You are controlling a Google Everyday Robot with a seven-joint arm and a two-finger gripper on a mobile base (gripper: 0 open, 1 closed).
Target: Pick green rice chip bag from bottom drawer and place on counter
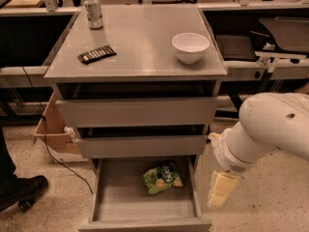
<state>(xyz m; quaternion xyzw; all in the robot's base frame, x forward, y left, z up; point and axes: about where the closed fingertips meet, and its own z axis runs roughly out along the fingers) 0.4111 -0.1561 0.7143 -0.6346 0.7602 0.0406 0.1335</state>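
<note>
The green rice chip bag (162, 178) lies crinkled in the open bottom drawer (118, 197), towards its back right. My gripper (221, 191) hangs from the white arm (270, 129) just outside the drawer's right side, to the right of the bag and apart from it, holding nothing. The grey counter (140, 33) is the cabinet's top, well above the gripper.
On the counter stand a white bowl (190, 46) at the right, a drink can (93, 12) at the back left and a dark-brown bar wrapper (97, 54). Two upper drawers are slightly ajar. A cardboard box (52, 129) and a person's shoe (21, 190) are at the left.
</note>
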